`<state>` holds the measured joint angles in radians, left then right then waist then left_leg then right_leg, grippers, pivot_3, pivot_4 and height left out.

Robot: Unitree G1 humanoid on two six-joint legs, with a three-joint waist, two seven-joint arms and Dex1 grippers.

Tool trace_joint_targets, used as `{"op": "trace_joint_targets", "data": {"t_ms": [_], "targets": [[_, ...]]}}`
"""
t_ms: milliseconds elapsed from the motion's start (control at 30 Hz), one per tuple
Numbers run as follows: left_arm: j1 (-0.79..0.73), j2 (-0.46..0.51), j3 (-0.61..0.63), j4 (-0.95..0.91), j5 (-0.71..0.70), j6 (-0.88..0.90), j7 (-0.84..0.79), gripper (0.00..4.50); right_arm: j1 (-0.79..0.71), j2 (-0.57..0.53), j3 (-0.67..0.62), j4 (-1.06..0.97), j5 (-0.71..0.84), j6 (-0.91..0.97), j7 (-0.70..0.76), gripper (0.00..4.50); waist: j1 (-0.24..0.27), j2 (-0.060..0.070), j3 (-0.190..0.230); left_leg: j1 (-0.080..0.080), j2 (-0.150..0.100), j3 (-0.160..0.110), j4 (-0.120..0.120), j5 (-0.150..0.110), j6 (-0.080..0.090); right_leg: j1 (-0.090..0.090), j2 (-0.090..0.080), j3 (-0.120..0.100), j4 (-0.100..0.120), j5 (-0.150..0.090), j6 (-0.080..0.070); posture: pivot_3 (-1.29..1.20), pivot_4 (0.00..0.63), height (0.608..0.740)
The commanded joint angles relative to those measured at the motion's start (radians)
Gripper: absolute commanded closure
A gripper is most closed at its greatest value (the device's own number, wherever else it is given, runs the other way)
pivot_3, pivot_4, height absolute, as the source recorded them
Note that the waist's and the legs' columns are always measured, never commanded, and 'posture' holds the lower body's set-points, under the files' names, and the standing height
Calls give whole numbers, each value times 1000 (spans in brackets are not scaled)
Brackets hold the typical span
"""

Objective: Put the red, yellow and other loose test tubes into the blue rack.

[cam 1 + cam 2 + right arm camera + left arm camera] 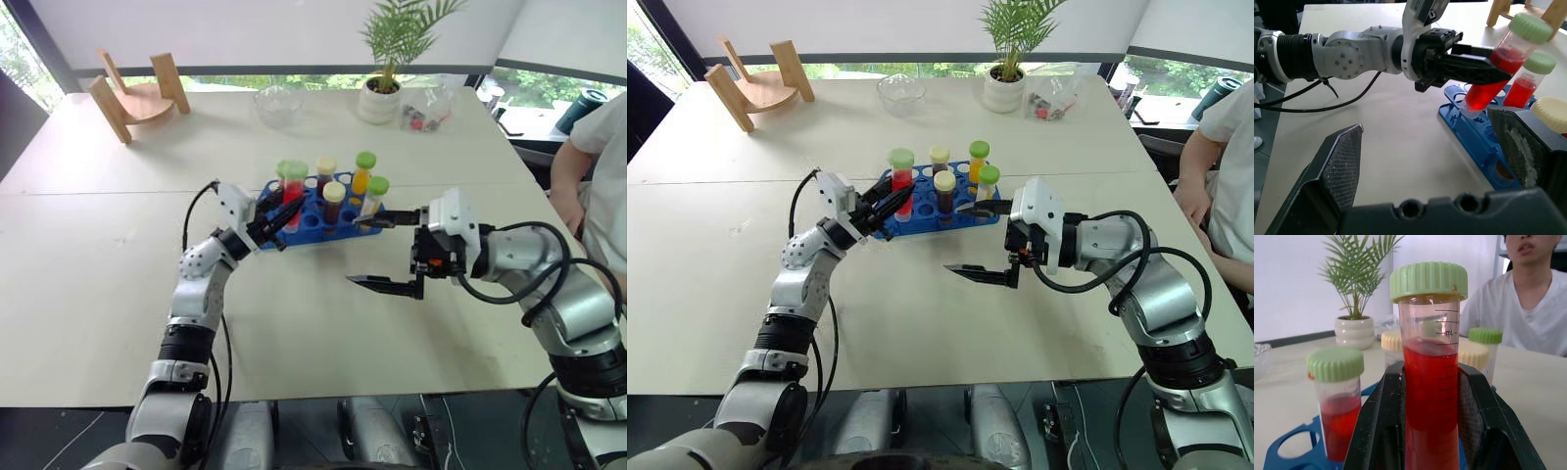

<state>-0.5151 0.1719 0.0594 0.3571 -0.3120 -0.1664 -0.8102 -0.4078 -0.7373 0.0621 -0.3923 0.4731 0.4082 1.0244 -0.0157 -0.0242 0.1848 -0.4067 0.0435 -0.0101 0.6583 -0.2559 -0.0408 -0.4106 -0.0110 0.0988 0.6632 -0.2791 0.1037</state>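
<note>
The blue rack (pixel 306 228) stands mid-table and holds several capped tubes, among them a yellow tube with a green cap (pixel 363 172) and a red one (pixel 1337 396). My left gripper (pixel 278 222) is shut on a red tube with a green cap (pixel 1432 382). That tube (pixel 1493 73) is tilted, and its lower end is at the rack's left end. My right gripper (pixel 378 253) hovers open just right of the rack. One finger (pixel 384 221) lies by the rack's edge and the other is above the table, with nothing between them.
A wooden stand (pixel 137 93) sits at the far left. A glass bowl (pixel 278 103), a potted plant (pixel 382 93) and a clear bag (pixel 426 110) line the far edge. A person in a white shirt (pixel 593 162) sits at the right edge.
</note>
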Motion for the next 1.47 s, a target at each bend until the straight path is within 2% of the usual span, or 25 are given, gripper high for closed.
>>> {"op": "trace_joint_targets", "data": {"t_ms": [33,267,733,900,967,1000,1133,1300,1467], "targets": [[-39,-4,3,53,5,-77,-12,3687,-3,-7,-32,-47,6,-2,-16,0,1,0,0,0,0,0,0,0,0,0,0,0,0,0,0,0,150,740],[-86,-19,10,213,15,-179,-14,3687,3,-9,-36,-65,12,8,-37,0,1,0,0,0,0,0,2,0,0,1,0,0,0,0,1,0,150,740],[-107,-29,8,385,35,-310,-25,3687,14,-17,-44,-89,16,24,-57,0,1,0,0,0,0,0,2,0,1,1,0,0,0,0,1,0,150,740],[-88,-6,-7,383,48,-292,-61,1163,19,-14,-40,-89,16,28,-63,0,0,1,0,0,0,0,2,0,1,2,1,0,0,0,1,0,150,740],[-68,11,-3,332,49,-265,-50,202,24,-15,-40,-88,15,30,-65,0,-1,1,0,0,0,0,2,0,1,2,1,0,0,0,1,0,150,740],[-51,32,-5,279,54,-233,-42,57,29,-15,-41,-86,13,30,-66,0,-3,1,0,0,0,0,2,0,1,2,1,0,0,0,1,0,150,740],[36,118,-12,12,43,-44,-13,57,54,-19,-54,-84,12,41,-82,0,-6,1,0,1,2,0,1,0,1,1,1,0,0,0,1,0,150,740],[259,309,47,-472,-72,349,29,57,141,-11,-102,-75,6,46,-132,0,-5,0,0,0,2,0,0,-1,1,1,1,0,0,0,0,0,150,740],[401,418,129,-690,-184,576,73,57,148,18,-132,-17,-32,25,-211,0,-4,1,0,1,3,0,-1,-1,1,1,0,0,-1,0,-1,0,150,740]]}}
